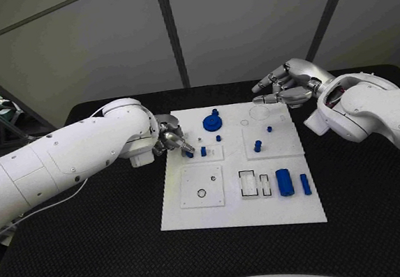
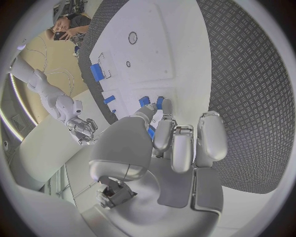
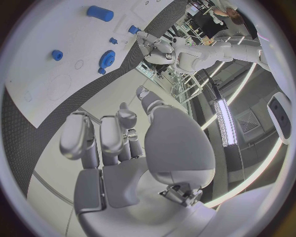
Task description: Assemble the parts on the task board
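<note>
**Left hand working a small peg at the board's left edge**

A black, ribbed table (image 1: 95,253) is set before grey wall panels, and the white task board (image 1: 233,207) lies in its middle. Nearest on the board lie a blue cylinder (image 1: 284,182) and a thinner blue bar (image 1: 306,184) beside two slotted outlines. Farther up, the left hand (image 1: 172,141) is lowered at the board's left edge, its fingertips (image 2: 162,109) closed around a small blue peg (image 1: 188,153); a second peg (image 1: 203,151) stands just beside it. The step is judged to be the seating of this peg. It would best be kept upright, lined over its hole and pressed straight down, without the neighbouring peg being knocked. Beyond, a blue gear (image 1: 211,121) sits near the far edge. The right hand (image 1: 288,84) hovers above the far right corner, fingers curled in, nothing held.

Whether the peg is already in a hole cannot be told; its base is hidden by the fingers.
</note>
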`<state>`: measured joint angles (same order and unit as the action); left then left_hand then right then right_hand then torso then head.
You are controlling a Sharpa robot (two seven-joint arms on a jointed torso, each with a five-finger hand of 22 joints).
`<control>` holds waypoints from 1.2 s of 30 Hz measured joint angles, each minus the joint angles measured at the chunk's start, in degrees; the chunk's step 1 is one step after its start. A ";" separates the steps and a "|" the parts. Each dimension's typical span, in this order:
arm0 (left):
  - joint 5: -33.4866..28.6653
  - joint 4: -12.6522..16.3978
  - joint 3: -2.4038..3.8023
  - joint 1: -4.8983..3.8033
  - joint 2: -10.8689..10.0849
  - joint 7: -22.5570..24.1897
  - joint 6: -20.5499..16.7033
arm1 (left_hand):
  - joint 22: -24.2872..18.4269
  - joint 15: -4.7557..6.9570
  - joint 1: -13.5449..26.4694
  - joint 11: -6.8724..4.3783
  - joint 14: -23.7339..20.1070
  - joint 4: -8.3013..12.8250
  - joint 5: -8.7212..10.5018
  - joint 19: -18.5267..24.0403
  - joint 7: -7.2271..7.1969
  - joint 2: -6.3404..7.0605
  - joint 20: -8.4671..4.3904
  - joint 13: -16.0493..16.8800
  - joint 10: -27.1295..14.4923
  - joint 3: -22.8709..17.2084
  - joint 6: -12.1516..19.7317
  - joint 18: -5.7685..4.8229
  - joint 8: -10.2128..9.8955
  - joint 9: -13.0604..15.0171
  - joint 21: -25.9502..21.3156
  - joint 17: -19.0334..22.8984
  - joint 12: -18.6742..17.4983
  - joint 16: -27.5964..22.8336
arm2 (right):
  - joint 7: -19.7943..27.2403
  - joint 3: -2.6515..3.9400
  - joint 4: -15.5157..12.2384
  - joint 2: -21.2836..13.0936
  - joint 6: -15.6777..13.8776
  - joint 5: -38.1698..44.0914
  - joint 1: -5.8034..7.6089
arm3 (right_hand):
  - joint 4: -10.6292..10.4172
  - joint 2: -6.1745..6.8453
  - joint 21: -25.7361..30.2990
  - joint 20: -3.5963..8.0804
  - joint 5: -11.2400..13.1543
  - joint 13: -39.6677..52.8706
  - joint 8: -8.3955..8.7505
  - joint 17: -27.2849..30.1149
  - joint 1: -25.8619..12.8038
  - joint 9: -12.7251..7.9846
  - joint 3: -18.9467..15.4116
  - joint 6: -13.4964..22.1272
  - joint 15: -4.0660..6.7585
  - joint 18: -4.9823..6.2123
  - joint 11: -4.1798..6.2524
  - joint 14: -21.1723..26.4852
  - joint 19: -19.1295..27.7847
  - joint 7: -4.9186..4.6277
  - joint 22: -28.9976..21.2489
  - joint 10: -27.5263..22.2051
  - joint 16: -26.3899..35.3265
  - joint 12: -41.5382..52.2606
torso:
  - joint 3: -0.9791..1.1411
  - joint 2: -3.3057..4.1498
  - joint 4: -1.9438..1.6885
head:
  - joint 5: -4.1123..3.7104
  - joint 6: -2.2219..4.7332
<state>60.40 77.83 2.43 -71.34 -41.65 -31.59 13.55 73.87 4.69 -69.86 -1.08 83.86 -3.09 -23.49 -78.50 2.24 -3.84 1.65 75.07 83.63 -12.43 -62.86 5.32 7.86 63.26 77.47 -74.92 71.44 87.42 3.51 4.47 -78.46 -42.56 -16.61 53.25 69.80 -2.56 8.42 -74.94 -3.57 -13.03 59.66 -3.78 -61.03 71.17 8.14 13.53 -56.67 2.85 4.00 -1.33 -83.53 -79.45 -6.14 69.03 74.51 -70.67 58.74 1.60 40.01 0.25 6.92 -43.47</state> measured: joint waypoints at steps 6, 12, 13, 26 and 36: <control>0.08 -0.71 -0.15 -0.06 0.66 -0.14 0.01 | 0.00 -0.02 0.68 0.00 0.01 0.10 0.00 0.00 0.00 -0.24 0.00 0.00 0.00 -0.57 0.00 0.00 0.01 0.07 0.00 0.00 0.00 0.00 | 0.00 0.00 0.01 0.03 0.03 0.00 0.00 | 0.00 0.00 0.00 0.00 0.00 0.00 0.00 0.00 0.00 0.01 0.00 0.00 0.00 0.00 0.00 0.00 0.00 0.00 0.00 0.00 0.00 0.00 | 0.03 0.00 0.03 | 0.02 -0.09; 0.09 -1.43 -0.55 -0.06 1.39 -0.15 0.21 | 0.07 -0.11 2.25 -0.04 0.09 0.74 0.00 0.00 -0.21 0.01 0.00 0.00 0.07 -1.68 -0.23 0.00 0.50 1.01 0.00 0.00 0.00 0.00 | 0.00 0.00 0.01 0.02 0.05 0.00 0.00 | 0.00 0.00 0.00 0.00 0.00 0.00 0.00 0.01 0.00 0.01 0.00 0.00 0.00 0.00 0.00 0.00 0.00 0.00 0.00 0.00 0.00 0.00 | 0.03 0.00 0.04 | -0.05 -0.18; 0.09 -1.52 -0.57 -0.05 1.48 -0.15 0.28 | 0.07 -0.11 2.25 -0.03 0.09 0.74 0.00 0.00 -0.21 0.01 0.00 0.00 0.08 -1.69 -0.23 0.01 0.68 1.05 0.00 0.00 0.00 0.00 | -0.01 0.00 0.01 0.01 0.05 0.00 -0.01 | 0.00 0.00 0.00 0.00 0.00 -0.01 0.00 0.01 0.00 0.01 0.00 0.00 0.00 0.00 0.00 0.00 0.00 0.00 0.00 0.00 0.00 0.00 | 0.03 0.00 0.04 | -0.07 -0.18; -0.08 -2.55 -0.72 -0.21 2.02 0.02 0.94 | 0.35 0.32 6.21 -0.68 0.10 4.31 5.16 -0.21 -0.62 1.11 -0.21 -0.02 0.27 -6.21 -0.83 0.00 0.92 2.79 0.00 0.00 0.00 0.00 | -0.01 0.00 -0.02 -0.02 0.07 0.00 -0.01 | 0.00 0.00 0.00 0.00 0.00 -0.01 0.00 0.02 0.00 0.00 0.00 0.00 0.00 -0.01 0.00 0.00 0.00 0.00 0.00 0.00 0.00 0.00 | 0.03 -0.01 0.04 | -0.21 -0.24; 0.01 -2.85 -0.90 -0.02 1.66 0.06 0.23 | 0.54 0.96 10.69 -1.39 -0.10 -2.19 17.97 -0.42 -1.14 3.94 -0.41 -0.02 0.36 -0.32 -1.33 0.01 0.92 3.79 0.00 0.00 0.00 0.00 | -0.02 0.00 -0.07 -0.13 0.07 0.00 -0.01 | 0.00 0.00 0.00 0.00 0.00 -0.01 0.00 0.03 0.00 -0.01 0.00 0.00 0.00 -0.01 0.00 0.00 0.00 0.00 -0.07 0.00 0.29 0.00 | 0.00 0.00 0.03 | -0.26 0.00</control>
<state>60.41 74.98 1.53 -71.35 -39.99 -31.53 13.79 74.40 5.65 -59.16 -2.47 83.76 -5.27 -5.51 -78.92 1.10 0.09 1.23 75.05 83.99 -12.75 -64.19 5.33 8.77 67.04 77.46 -74.92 71.44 87.42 3.50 4.46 -78.53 -42.70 -16.54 53.25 69.79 -2.56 8.42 -74.95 -3.57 -13.03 59.65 -3.78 -61.00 71.17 8.14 13.53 -56.67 2.85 4.00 -1.33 -83.53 -79.45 -6.14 68.96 74.51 -70.39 58.74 1.60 40.01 0.28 6.66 -43.47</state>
